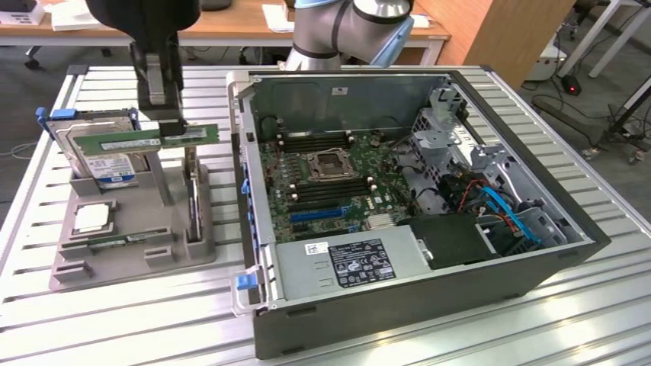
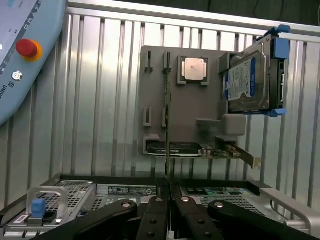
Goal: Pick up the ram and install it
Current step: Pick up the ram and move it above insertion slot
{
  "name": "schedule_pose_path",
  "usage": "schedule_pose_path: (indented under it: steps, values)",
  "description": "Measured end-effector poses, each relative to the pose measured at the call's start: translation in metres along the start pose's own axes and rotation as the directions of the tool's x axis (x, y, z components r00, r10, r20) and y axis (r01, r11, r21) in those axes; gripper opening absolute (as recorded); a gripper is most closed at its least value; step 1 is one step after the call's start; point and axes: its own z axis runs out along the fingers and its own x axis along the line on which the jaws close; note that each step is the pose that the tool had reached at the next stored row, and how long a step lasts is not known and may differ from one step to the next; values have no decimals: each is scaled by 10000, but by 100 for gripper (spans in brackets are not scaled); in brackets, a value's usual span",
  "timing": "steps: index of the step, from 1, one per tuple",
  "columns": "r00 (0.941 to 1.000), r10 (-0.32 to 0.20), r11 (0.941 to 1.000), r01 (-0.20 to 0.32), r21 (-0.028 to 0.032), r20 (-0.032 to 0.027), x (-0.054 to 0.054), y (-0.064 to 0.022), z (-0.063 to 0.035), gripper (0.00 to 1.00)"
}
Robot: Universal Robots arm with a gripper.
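The ram [image 1: 122, 142] is a long green stick that hangs level above the grey parts holder [image 1: 133, 244], at the exterior view's left. My gripper [image 1: 166, 128] comes down from above and is shut on the stick's upper edge, toward its right end. In the wrist view the ram [image 2: 167, 105] appears edge-on as a thin line running out from my gripper [image 2: 169, 189], whose black fingers [image 2: 182, 210] are pressed together on it. The open computer case [image 1: 407, 305] lies to the right of the holder, its motherboard [image 1: 325, 179] facing up.
A silver hard drive [image 1: 107, 164] with a blue label stands in the holder behind the ram. A square silver processor chip [image 1: 91, 217] lies in the holder's front part. An expansion card [image 2: 175, 148] sits in the holder too. The arm's base [image 1: 346, 30] stands behind the case.
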Motion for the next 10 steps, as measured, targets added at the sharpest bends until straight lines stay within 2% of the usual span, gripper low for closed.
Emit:
schedule_pose_path:
  steps: [10]
  values:
    - [9999, -39, 10000, 38, 4, 114, 9, -192, -9, 11]
